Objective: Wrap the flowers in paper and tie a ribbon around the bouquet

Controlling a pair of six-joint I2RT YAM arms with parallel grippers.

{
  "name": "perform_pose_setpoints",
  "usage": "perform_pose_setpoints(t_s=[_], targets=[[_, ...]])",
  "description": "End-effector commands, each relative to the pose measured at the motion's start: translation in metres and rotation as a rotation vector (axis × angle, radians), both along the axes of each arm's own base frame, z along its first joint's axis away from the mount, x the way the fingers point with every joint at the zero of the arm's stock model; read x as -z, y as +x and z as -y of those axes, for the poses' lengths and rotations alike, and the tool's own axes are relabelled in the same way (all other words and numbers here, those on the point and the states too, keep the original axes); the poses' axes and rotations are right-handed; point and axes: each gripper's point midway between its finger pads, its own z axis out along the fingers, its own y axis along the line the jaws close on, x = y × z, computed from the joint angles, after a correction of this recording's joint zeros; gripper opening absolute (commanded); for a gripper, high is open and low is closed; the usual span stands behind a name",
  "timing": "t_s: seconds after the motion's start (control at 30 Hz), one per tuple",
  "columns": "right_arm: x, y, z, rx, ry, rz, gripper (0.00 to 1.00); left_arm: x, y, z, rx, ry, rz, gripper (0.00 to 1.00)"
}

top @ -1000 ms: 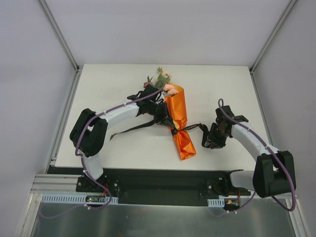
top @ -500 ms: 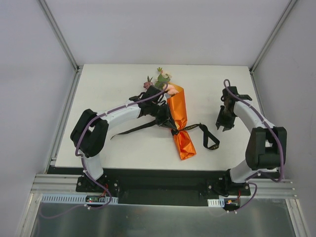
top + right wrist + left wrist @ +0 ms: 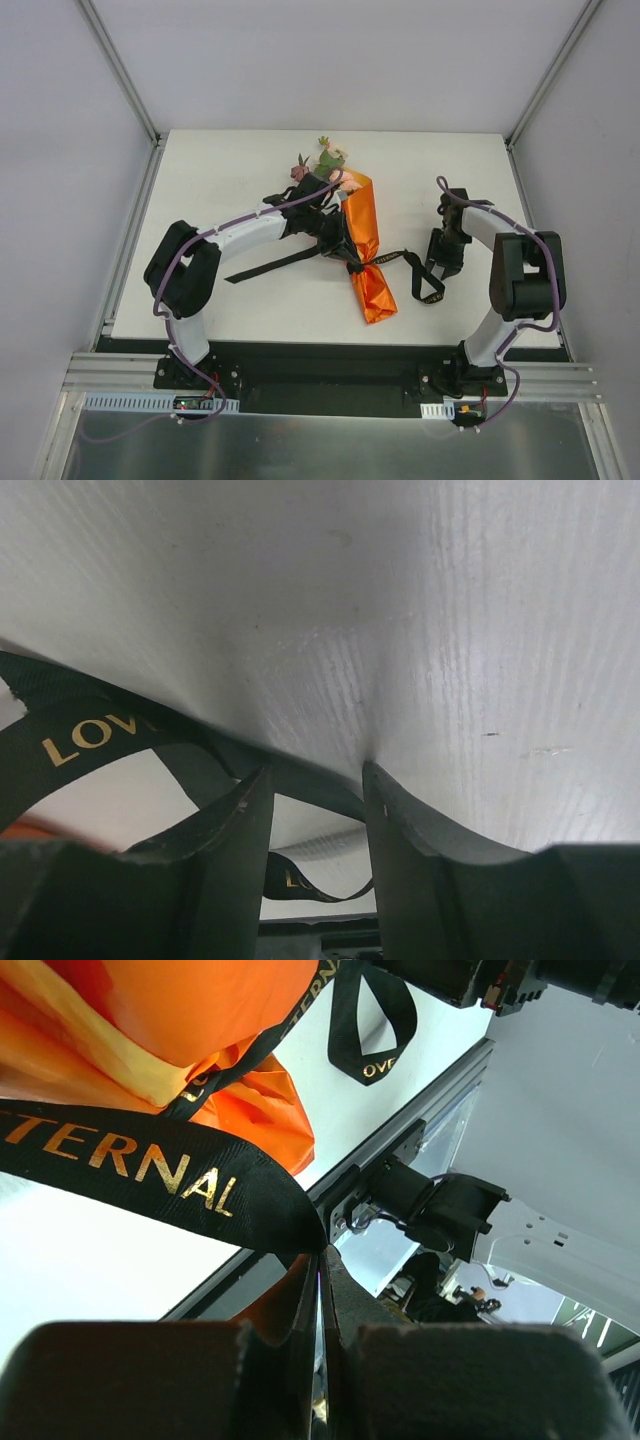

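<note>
The paper (image 3: 360, 225) cone holds the flowers (image 3: 325, 165) and lies mid-worktop (image 3: 220, 180). The left claw (image 3: 351, 264) is clamped on the ribbon (image 3: 275, 263) at the cone's waist. The right claw (image 3: 438, 268) stands apart near the ribbon's loop. The wrist views best resolve the ribbon's gold lettering.

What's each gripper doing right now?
Left gripper: closed, pinching the ribbon.
Right gripper: open, gripping nothing.

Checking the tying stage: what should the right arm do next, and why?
Probably lower the right gripper and close on the ribbon loop: its jaws stand open right over it, while the left gripper pinches the other end beside the bouquet.
</note>
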Motion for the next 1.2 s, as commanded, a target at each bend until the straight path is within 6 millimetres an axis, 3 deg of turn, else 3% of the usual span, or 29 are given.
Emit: perform_pose_setpoints(t_s=[0.0,0.37,0.53,0.57,0.6,0.73,0.93,0.97,1.07,1.17], targets=[[0.005,0.000,-0.010,-0.033,0.036,-0.003,0.45,-0.014,0.001,0.011,0.045,-0.051,0.034,0.00],[0.007,-0.003,0.006,-0.107,-0.147,-0.067,0.38,-0.019,0.001,0.010,0.043,-0.056,0.042,0.00],[0.007,0.000,0.009,-0.100,-0.167,-0.068,0.26,-0.020,0.000,0.009,0.041,-0.056,0.043,0.00],[0.006,0.001,0.010,-0.101,-0.178,-0.064,0.20,-0.020,0.000,0.009,0.041,-0.056,0.042,0.00],[0.007,0.001,0.009,-0.099,-0.165,-0.064,0.07,-0.021,0.000,0.008,0.039,-0.057,0.043,0.00],[0.008,0.007,0.003,-0.091,-0.134,-0.048,0.03,-0.023,0.000,0.008,0.034,-0.057,0.046,0.00],[-0.031,0.032,0.020,0.005,-0.187,0.096,0.00,-0.028,-0.001,0.009,0.043,-0.071,0.057,0.00],[-0.048,0.042,0.019,0.010,-0.180,0.171,0.00,-0.029,0.000,0.010,0.046,-0.073,0.058,0.00],[-0.086,0.068,0.008,0.013,-0.123,0.353,0.00,-0.028,0.003,0.011,0.043,-0.073,0.059,0.00],[-0.120,0.093,-0.028,-0.033,0.033,0.497,0.00,-0.026,0.005,0.007,0.020,-0.047,0.096,0.00]])
